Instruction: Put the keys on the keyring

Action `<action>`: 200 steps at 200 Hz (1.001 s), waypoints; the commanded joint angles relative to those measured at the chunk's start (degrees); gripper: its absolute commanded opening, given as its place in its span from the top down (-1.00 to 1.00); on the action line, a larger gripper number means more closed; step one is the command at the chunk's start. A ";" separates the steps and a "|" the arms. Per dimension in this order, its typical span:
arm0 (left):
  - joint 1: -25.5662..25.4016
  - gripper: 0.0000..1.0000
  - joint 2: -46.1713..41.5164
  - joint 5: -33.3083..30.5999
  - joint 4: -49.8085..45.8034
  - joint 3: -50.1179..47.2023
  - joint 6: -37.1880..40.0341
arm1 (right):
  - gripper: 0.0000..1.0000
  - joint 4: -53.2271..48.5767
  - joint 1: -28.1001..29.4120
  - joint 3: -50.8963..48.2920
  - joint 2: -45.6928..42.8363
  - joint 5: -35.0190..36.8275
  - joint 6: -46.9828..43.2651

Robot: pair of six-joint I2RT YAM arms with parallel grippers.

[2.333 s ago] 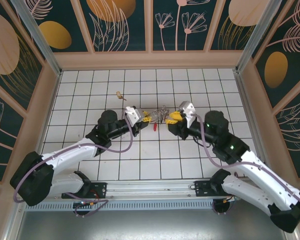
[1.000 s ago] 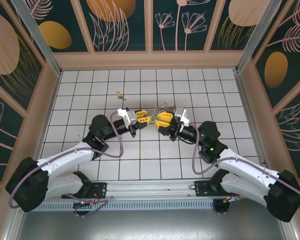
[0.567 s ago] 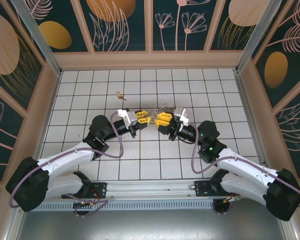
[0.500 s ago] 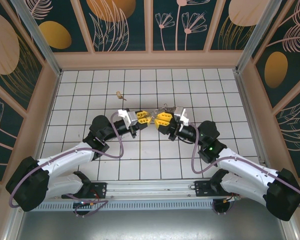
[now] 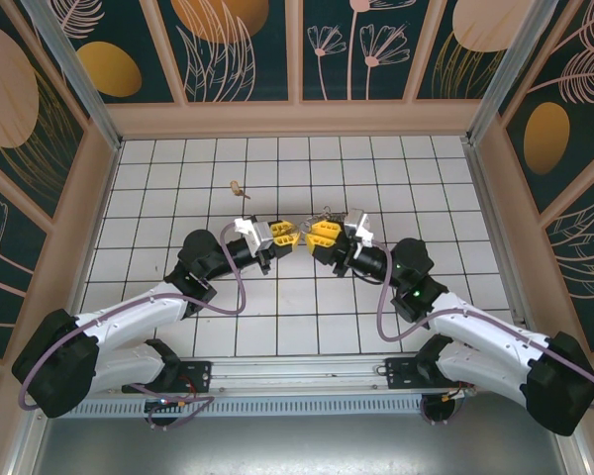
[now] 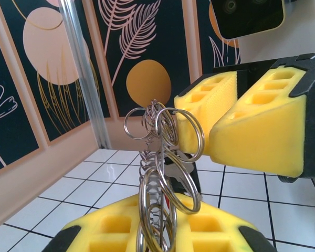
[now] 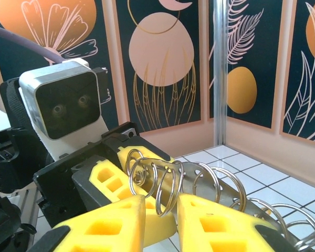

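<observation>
The keyring is a bunch of several linked silvery rings held above the white tiles. My left gripper is shut on its lower rings, which stand up between the yellow pads. A silvery key hangs among them. My right gripper faces the left one, with a narrow gap still open between its pads. In the top view the left gripper and right gripper meet tip to tip at mid-table. The keyring trails behind them. A small brass key lies loose on the tiles.
Patterned wall panels and aluminium posts close in the tiled floor on three sides. A metal rail runs along the near edge by the arm bases. A flat perforated metal strip carries more rings to the right.
The right gripper's jaws have narrowed. The right arm has swung in toward the left gripper and turned, and the left has risen a little.
</observation>
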 commanded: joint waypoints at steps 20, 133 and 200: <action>-0.52 1.00 0.14 -0.07 4.44 0.10 1.17 | 0.56 2.00 0.36 2.81 1.42 0.96 1.01; -0.75 1.00 0.02 -2.01 3.91 -1.03 2.64 | 1.00 1.88 0.45 4.58 3.55 3.14 2.35; -0.80 0.94 0.46 -2.12 3.42 -1.53 2.39 | 1.00 9.05 1.45 4.03 6.21 5.05 1.37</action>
